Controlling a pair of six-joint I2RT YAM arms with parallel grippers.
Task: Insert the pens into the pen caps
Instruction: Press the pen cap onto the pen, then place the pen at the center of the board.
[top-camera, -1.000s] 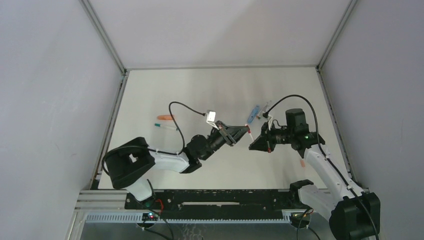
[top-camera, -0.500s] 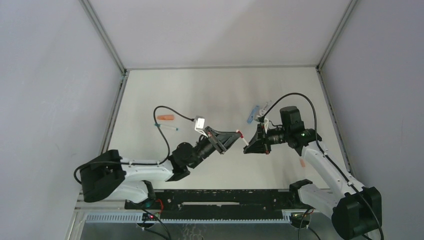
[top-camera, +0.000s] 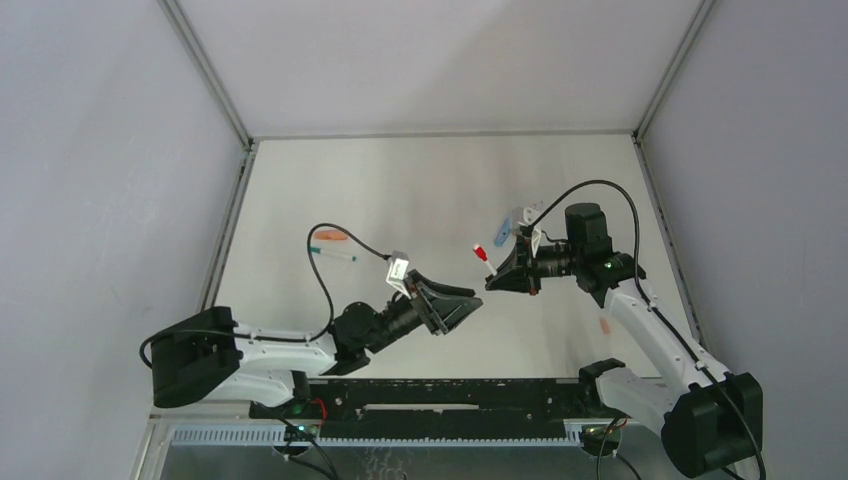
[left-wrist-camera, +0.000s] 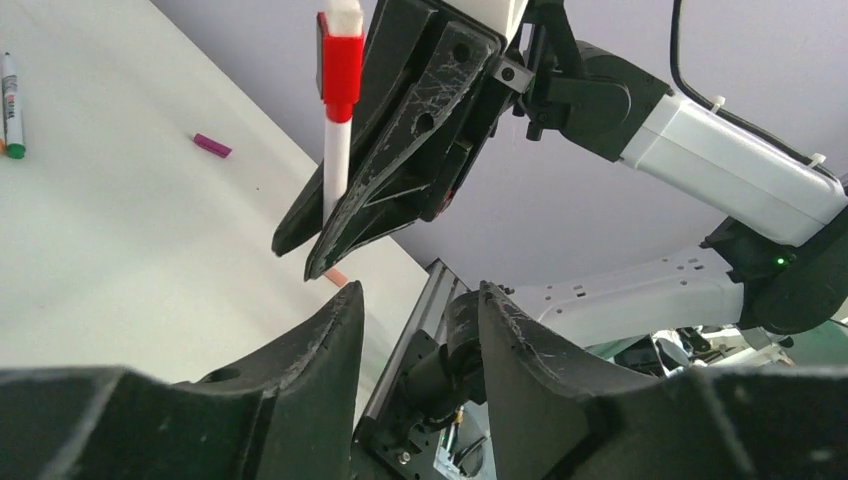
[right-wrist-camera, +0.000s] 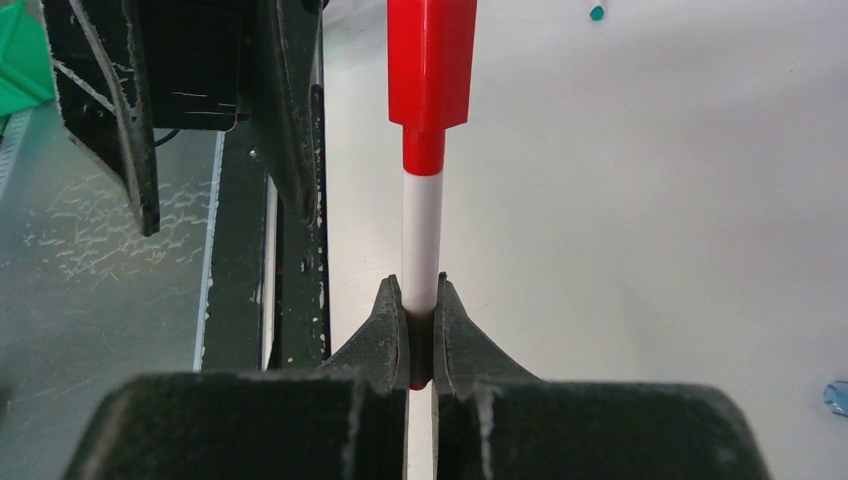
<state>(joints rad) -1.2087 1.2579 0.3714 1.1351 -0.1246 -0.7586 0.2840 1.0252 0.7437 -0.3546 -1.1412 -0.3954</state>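
1. Pen (right-wrist-camera: 421, 240): white barrel, held up off the table (top-camera: 400, 190) right of centre. Red cap (right-wrist-camera: 432, 60) sits over its far end, and the barrel runs into it.
2. Right jaws: closed tight on the bare barrel below the cap, holding nothing else.
3. Left jaws: parted about halfway and empty. They face the pen but are clear of it.
4. Loose on the table: magenta cap (left-wrist-camera: 212, 146) and teal cap (right-wrist-camera: 597, 12). Orange cap (top-camera: 330, 236) lies just beside a second pen (top-camera: 333, 254) at the left.
5. Versus a second ago: the left jaws were shut at the red end, nose to nose with the right jaws. They have since opened and backed toward the near edge. The cap stays on the pen, and the right grip is unchanged.
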